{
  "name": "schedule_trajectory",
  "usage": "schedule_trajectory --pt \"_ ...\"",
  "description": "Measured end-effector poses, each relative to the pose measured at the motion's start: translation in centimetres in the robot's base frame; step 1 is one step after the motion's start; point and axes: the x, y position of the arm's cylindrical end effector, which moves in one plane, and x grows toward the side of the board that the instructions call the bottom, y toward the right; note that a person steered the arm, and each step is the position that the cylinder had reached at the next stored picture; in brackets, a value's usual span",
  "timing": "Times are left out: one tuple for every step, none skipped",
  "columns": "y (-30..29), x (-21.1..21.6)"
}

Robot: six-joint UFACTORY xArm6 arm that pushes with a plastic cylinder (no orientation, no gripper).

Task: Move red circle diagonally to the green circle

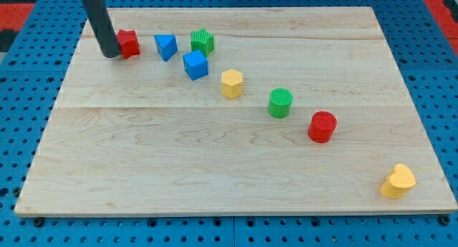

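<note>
Camera view showed you my tip (111, 56), a bare rod with no fingers, touching the red star (129, 43). Red circle (322, 127) sat well apart toward the view's bottom-right, just beside green circle (280, 103); crossing could scatter blocks between.

Red circle (322, 127), a short upright ribbed cylinder, resting flat on the wooden board toward the view's right, just beside and diagonally below-right of the green circle (280, 103), likewise upright, the two apart.
</note>
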Motion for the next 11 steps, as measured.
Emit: schedule_trajectory --pt "2.8 1.5" --pt "1.3 -0.7" --pt "0.3 -4.0" --pt "1.0 -4.5" --pt "5.4 5.1" --pt "17.0 14.2" --pt "27.4 20.3" --pt "32.6 19.9" --pt "33.7 16.2" --pt "31.0 9.7" --pt "30.8 6.4"
